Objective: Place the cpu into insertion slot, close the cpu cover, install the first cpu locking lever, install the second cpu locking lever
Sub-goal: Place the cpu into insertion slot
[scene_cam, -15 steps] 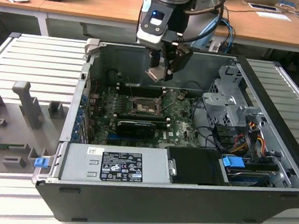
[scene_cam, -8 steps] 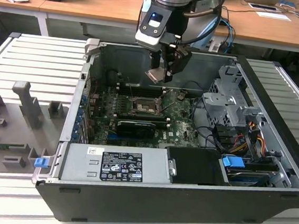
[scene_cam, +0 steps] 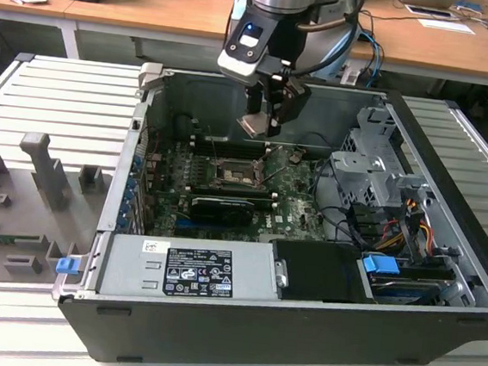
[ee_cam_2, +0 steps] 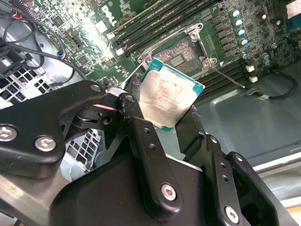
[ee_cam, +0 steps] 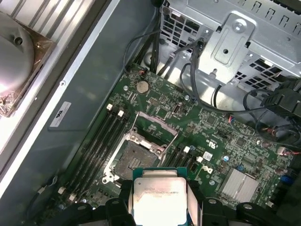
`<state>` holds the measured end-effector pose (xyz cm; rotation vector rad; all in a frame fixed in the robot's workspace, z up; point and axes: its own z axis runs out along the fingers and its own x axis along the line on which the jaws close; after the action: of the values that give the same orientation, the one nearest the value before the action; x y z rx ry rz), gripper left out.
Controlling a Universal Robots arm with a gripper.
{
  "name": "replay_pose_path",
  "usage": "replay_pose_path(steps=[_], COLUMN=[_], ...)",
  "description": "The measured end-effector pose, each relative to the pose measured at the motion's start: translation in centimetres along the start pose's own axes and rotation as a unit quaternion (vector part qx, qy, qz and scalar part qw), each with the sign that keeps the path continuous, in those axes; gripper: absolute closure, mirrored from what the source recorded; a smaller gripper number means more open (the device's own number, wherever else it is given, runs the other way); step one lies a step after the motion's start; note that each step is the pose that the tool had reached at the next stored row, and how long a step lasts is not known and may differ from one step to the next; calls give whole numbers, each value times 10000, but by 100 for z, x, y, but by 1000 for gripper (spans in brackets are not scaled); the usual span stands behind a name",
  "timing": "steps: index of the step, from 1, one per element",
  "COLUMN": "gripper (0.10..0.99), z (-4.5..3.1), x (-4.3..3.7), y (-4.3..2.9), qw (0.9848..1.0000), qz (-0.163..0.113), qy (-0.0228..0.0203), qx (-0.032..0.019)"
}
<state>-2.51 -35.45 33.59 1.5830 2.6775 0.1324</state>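
My gripper (scene_cam: 261, 122) hangs inside the open computer case, shut on the cpu (scene_cam: 254, 125), a flat square chip with a silvery top. In the second wrist view the cpu (ee_cam_2: 169, 99) (ee_cam: 159, 200) sits tilted between the black fingers (ee_cam_2: 134, 125). The insertion slot (scene_cam: 232, 175) (ee_cam_2: 181, 52) (ee_cam: 135, 157) lies on the green board below the chip, dark, uncovered and well apart from it. The cpu cover (ee_cam: 154, 128) is swung back beside the slot. A thin locking lever (ee_cam_2: 226, 77) sticks out from the slot's corner.
The case walls (scene_cam: 261, 98) ring the board. A labelled silver power supply (scene_cam: 188, 268) is at the front, and a metal drive cage (scene_cam: 374, 174) with cables stands at the exterior view's right. A long black card (scene_cam: 220, 208) lies just in front of the slot.
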Motion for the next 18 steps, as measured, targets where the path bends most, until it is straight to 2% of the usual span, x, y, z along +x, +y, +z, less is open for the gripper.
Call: replay_pose_path(steps=[12,18], gripper=[545,545], z=[41,70], x=[-1,-1], y=[-4,-6], qw=[9997,9983], qz=[256,583], qy=[-22,-47], qx=[-4,-2])
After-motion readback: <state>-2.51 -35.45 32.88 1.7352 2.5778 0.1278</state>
